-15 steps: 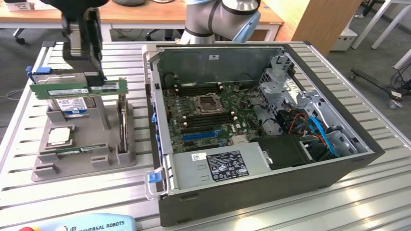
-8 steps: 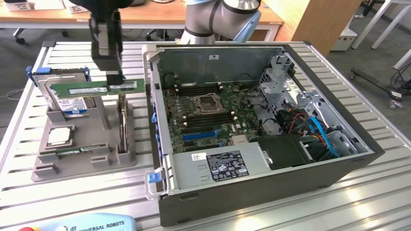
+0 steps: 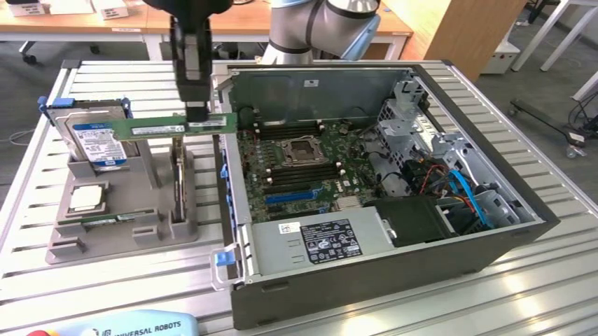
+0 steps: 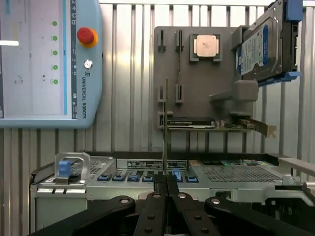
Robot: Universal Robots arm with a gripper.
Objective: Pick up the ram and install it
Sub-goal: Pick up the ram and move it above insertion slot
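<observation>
Gripper pinches the ram from above, long axis level; the motherboard lies lower, toward the exterior view's right.

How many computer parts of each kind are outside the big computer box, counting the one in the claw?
Ram sticks: 2 (the ram in the claw, a second stick in the grey stand)
Hard drive: 1
Processor chip: 1
Expansion card: 1
Total: 5
</observation>
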